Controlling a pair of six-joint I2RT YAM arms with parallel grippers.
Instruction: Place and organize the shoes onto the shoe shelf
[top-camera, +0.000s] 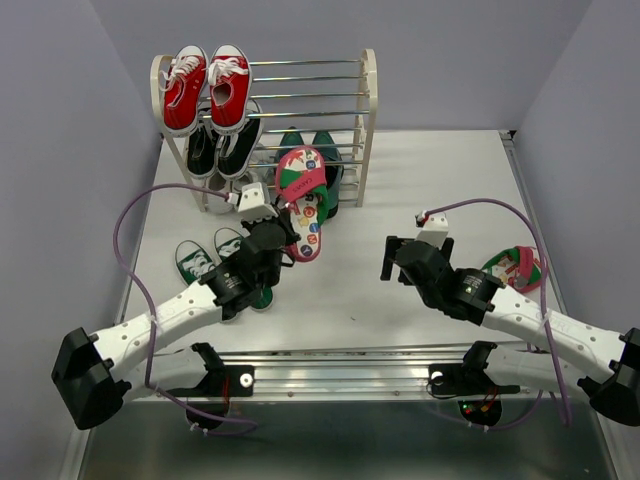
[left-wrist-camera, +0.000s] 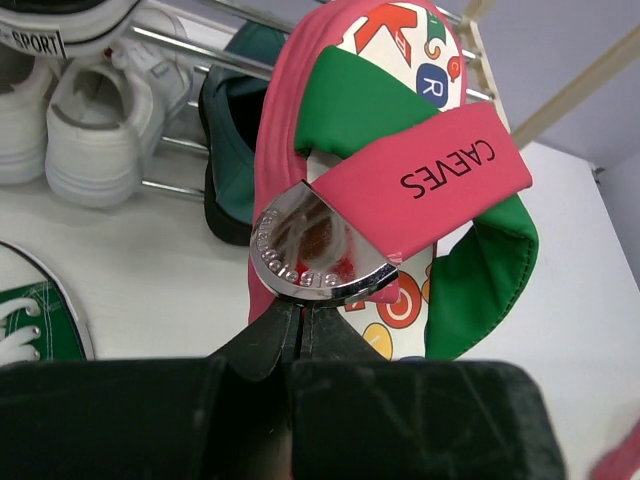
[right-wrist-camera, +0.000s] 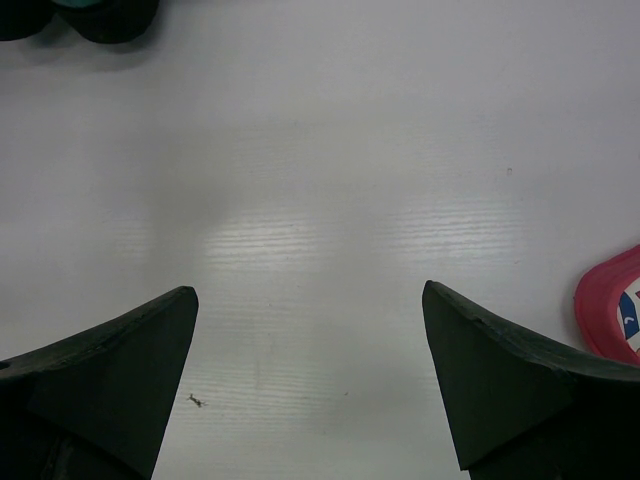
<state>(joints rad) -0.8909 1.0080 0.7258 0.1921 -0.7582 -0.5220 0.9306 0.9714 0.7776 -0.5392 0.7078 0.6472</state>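
Note:
The shoe shelf (top-camera: 368, 100) stands at the back of the table. My left gripper (top-camera: 291, 226) (left-wrist-camera: 300, 322) is shut on the strap of a red-strapped flip-flop (top-camera: 303, 185) (left-wrist-camera: 400, 170), just below its round metal badge, and holds it lifted in front of the shelf's lower tiers. Behind it on the lowest level are the dark green loafers (top-camera: 322, 150) (left-wrist-camera: 228, 140). Two green canvas sneakers (top-camera: 212, 258) (left-wrist-camera: 30, 320) lie on the table left of my left arm. The other flip-flop (top-camera: 516, 268) (right-wrist-camera: 612, 315) lies at the right. My right gripper (top-camera: 396, 258) (right-wrist-camera: 310, 340) hangs open over bare table.
Red sneakers (top-camera: 205, 85) fill the left of the top tier, with black sneakers (top-camera: 222, 145) below them. A white pair (left-wrist-camera: 90, 120) sits lower on the left. The table's front rail (top-camera: 340, 365) runs between the arm bases.

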